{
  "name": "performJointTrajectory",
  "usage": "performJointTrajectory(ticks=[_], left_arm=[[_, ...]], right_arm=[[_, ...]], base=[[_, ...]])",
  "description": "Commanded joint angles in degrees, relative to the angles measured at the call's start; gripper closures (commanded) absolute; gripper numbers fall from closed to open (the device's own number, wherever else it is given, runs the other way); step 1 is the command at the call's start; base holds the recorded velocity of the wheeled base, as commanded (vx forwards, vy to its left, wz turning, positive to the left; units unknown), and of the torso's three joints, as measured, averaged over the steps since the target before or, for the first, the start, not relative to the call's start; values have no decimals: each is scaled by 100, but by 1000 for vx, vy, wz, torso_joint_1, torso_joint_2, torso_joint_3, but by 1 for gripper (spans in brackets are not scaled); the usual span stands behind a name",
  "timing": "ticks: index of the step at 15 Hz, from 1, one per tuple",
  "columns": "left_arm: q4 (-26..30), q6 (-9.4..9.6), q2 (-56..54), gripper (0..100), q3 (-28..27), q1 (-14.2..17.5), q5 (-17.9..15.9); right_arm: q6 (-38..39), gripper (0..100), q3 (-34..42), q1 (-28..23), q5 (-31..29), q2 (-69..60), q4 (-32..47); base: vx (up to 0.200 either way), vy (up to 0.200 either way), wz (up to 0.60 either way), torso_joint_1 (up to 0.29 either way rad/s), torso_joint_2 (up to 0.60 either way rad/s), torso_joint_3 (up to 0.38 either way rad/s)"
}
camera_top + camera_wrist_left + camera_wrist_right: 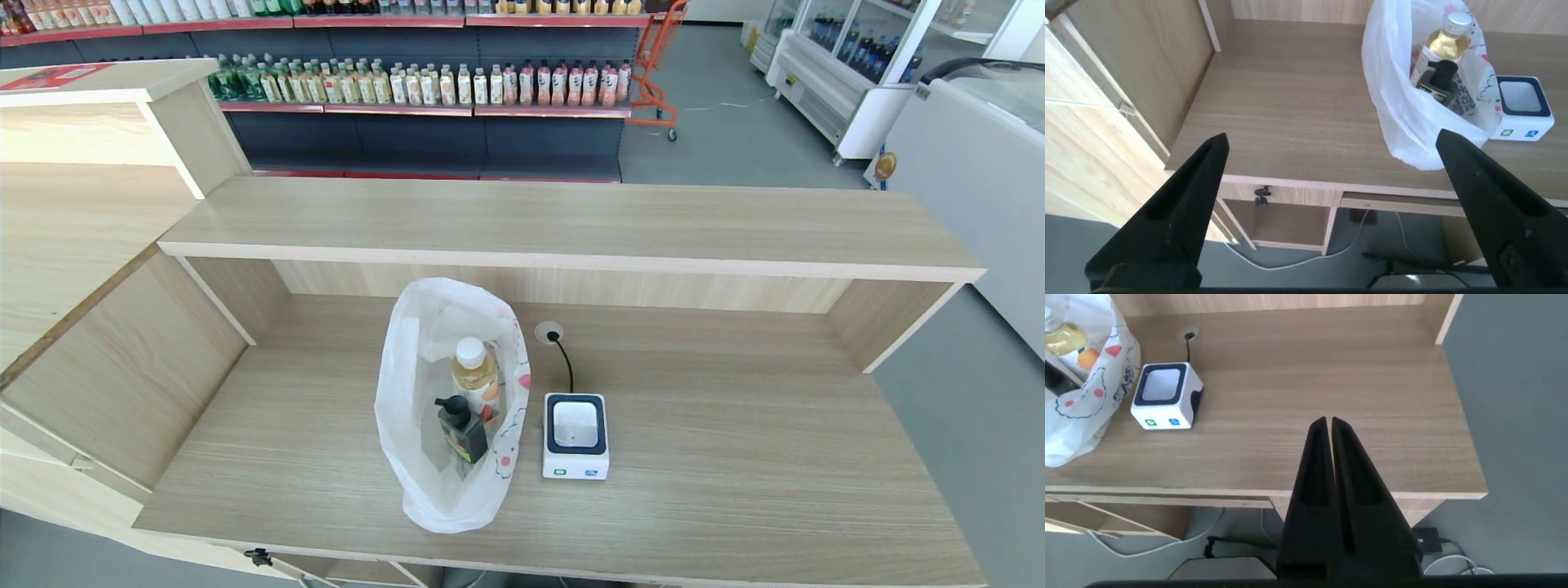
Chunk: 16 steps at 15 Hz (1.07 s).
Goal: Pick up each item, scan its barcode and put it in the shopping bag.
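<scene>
Your left gripper (1331, 140) hangs with its fingers spread wide and nothing between them, off the near edge of the counter (735, 457). Your right gripper (1329, 423) has its fingers pressed together, also empty, off that same edge. The scanner (575, 435) sits window-up just beside the shopping bag (400, 408), which keeps the path from scan to drop short. A tea bottle (475, 376) and a dark pump bottle (463, 430) sit inside the bag, so the task looks finished to me.
</scene>
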Motion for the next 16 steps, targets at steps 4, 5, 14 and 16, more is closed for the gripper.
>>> performJointTrajectory(ticks=[4,5,14,16], left_arm=[[-1,-4,-2,0,1,-2,1],[-1,-4,-2,0,1,-2,1],[-1,4,-2,0,1,-2,1],[-1,4,-2,0,1,-2,1]], right_arm=[[0,100,0,0,2,21,0],[0,100,0,0,2,21,0],[-18,100,0,0,2,21,0],[-9,100,0,0,2,21,0]], base=[[0,0,0,0,0,0],[0,0,0,0,0,0],[0,0,0,0,0,0],[0,0,0,0,0,0]])
